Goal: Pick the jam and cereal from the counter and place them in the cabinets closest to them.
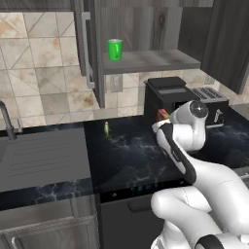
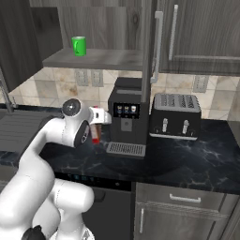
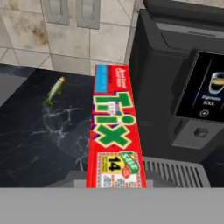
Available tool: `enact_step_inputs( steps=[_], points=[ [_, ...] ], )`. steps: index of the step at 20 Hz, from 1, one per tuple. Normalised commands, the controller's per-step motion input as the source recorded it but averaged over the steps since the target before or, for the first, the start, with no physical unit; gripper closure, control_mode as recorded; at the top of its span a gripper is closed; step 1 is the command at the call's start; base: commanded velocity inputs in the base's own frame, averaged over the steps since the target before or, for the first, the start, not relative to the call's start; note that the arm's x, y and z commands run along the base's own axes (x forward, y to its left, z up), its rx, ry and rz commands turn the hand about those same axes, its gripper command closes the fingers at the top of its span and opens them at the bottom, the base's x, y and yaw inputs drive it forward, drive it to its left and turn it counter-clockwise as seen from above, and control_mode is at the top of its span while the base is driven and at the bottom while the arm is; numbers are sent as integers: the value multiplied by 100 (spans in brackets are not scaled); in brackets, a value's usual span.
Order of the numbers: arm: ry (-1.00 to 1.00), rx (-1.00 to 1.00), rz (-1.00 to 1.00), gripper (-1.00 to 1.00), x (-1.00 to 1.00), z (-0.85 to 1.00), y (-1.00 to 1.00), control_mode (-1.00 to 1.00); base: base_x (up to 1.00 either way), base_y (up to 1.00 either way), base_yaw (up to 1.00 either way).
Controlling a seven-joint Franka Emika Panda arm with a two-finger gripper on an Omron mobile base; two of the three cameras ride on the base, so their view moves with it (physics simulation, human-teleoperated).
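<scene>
The cereal [image 3: 114, 135] is a flat red box with green and yellow print. It runs up the middle of the hand view from between my fingers. My gripper [image 2: 100, 120] is shut on the cereal [image 2: 96, 134], holding it just left of the coffee machine, low over the black counter [image 2: 187, 154]. In the left base view a red corner of the cereal [image 1: 162, 115] peeks out past my hand [image 1: 164, 124]. Above stands the open cabinet, with its grey shelf [image 1: 151, 61] and its door swung out. The jam is out of view.
A bright green cup [image 1: 115, 49] stands on the cabinet shelf. The black coffee machine [image 2: 126, 117] and the toaster [image 2: 176, 115] stand right of the box. A small yellow-green thing [image 3: 53, 91] lies on the counter to the left, with the sink [image 1: 39, 155] beyond it.
</scene>
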Motion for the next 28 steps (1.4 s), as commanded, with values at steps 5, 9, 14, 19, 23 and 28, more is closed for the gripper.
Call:
enact_step_inputs(
  steps=[5,9,14,19,23,28],
  points=[
    [0,0,-2,100,-38,50,-14,-100,0,0,0],
    [0,0,-1,100,-45,52,-16,-100,0,0,0],
    [0,0,0,100,-51,55,-13,-100,0,0,0],
    [-1,0,0,100,-52,57,-4,-100,0,0,0],
    [-4,0,0,100,-49,62,0,-100,0,0,0],
    [-9,0,0,100,-49,58,0,-100,0,0,0]
  ],
)
